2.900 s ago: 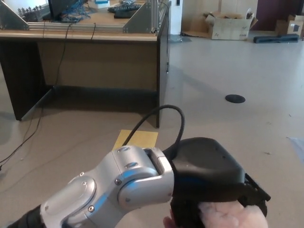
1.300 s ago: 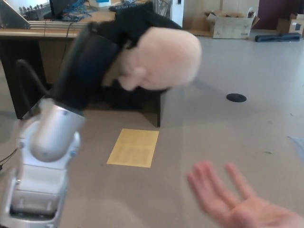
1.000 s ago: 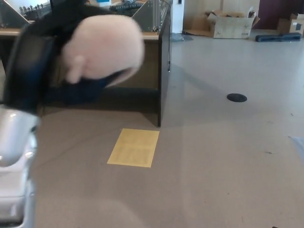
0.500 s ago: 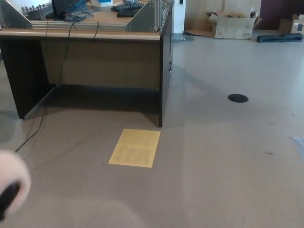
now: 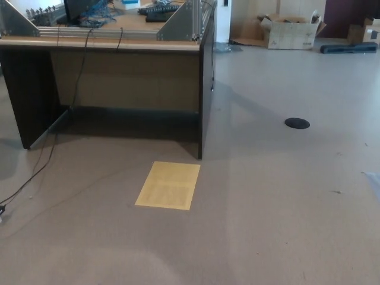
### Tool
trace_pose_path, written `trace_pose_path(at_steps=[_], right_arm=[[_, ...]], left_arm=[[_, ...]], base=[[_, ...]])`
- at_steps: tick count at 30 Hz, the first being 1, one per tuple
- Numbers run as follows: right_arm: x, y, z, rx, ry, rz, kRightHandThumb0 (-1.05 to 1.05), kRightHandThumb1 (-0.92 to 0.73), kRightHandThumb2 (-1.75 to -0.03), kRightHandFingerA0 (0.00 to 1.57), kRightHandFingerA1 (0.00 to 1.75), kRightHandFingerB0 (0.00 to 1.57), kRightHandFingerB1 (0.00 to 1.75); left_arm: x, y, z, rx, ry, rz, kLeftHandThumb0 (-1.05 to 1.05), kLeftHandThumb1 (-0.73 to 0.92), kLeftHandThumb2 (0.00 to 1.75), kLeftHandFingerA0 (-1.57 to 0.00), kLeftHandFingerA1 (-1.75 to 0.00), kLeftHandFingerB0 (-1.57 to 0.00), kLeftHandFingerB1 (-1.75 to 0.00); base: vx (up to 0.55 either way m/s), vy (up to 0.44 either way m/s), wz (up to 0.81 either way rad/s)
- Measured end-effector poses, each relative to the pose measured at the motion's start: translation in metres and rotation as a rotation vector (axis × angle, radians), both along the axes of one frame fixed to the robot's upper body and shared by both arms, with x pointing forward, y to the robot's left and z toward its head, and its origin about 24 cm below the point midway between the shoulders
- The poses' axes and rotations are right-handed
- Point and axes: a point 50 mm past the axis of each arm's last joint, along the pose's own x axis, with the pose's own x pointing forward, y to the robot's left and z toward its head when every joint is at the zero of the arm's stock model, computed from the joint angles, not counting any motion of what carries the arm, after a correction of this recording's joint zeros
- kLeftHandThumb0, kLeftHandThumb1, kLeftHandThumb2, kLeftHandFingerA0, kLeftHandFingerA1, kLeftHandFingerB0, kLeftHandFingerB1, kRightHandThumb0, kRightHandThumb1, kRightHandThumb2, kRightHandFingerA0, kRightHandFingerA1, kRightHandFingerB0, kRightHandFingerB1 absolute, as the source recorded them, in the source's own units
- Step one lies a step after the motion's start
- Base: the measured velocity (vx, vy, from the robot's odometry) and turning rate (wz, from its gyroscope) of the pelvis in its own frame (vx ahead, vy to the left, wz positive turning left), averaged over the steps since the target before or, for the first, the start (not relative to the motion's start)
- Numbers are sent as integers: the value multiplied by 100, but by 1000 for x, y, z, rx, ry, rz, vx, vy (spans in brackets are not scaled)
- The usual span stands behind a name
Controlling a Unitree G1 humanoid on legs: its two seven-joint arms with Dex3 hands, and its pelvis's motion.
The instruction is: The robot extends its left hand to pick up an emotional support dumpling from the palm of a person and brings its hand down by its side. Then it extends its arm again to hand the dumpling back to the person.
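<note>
I see neither hand and no dumpling in the head view, only the floor (image 5: 285, 208), a yellow sheet (image 5: 168, 184) lying on it and a desk (image 5: 119, 77) beyond. So I cannot tell how the left hand's fingers stand, or where the dumpling sits against them; presumably both are down at my side. For the hand-back, I raise the arm slowly and wait until a person's palm shows.
</note>
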Motion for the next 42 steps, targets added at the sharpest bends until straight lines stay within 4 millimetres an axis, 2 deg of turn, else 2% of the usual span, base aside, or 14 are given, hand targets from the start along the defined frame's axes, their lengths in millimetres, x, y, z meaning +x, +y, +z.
trace_pose_path(at_steps=[15,19,22,23,27,32,33,35,36,37,39,40,41,42], right_arm=[[0,-2,0,12,3,-17,-37,-65,-59,73,47,50,38],[0,-2,0,13,2,-18,-37,-65,-59,73,47,50,38],[0,-2,0,13,2,-17,-39,-64,-59,74,47,50,38],[0,-2,0,14,2,-17,-39,-64,-59,74,47,50,38],[1,-1,0,14,1,-17,-38,-64,-59,74,47,50,38],[2,-1,1,15,-2,-16,-36,-65,-59,73,47,51,38],[2,-1,1,15,-2,-16,-37,-65,-59,72,46,50,38],[2,-1,1,14,-1,-15,-37,-65,-59,72,46,50,38],[2,-1,1,14,-1,-14,-36,-64,-59,73,47,50,38],[2,-1,1,14,0,-14,-36,-63,-59,75,48,51,39],[2,-1,1,14,0,-14,-36,-63,-59,75,48,51,39],[2,-1,1,14,1,-15,-36,-65,-59,75,48,52,39],[2,-1,1,14,0,-15,-36,-63,-59,76,47,51,38],[2,-1,1,14,0,-16,-36,-63,-59,76,47,51,38]], left_arm=[[3,1,3,0,-38,-32,3,88,61,-80,-161,-76,-103],[4,0,3,-2,-47,-38,4,88,66,-78,-159,-74,-105],[5,-1,4,-5,-52,-43,2,90,59,-79,-165,-74,-107],[5,-1,4,-5,-53,-43,4,89,64,-80,-158,-71,-107],[6,-1,4,-4,-58,-46,4,88,64,-81,-159,-73,-106],[7,-2,5,-10,-63,-48,4,90,62,-78,-158,-72,-104],[7,-2,5,-10,-64,-49,4,86,64,-67,-162,-76,-94],[7,-2,5,-13,-67,-46,4,86,64,-67,-162,-76,-94],[7,-2,7,-7,-75,-48,4,88,64,-77,-157,-79,-96],[9,-2,11,4,-86,-52,-2,81,66,-87,-147,-84,-102],[12,-2,17,24,-104,-63,-2,81,66,-87,-147,-84,-102],[16,-2,25,51,-127,-77,-6,79,63,-95,-137,-90,-95],[23,-3,42,99,-175,-103,-15,74,63,-103,-131,-95,-86],[27,-4,50,121,-198,-113,-15,74,63,-103,-131,-95,-86]], base=[[0,0,0],[0,0,0],[0,0,0],[0,0,0],[0,0,0],[0,0,0],[0,0,0],[0,0,0],[0,0,0],[0,0,0],[0,0,0],[0,0,0],[0,0,0],[0,0,0]])
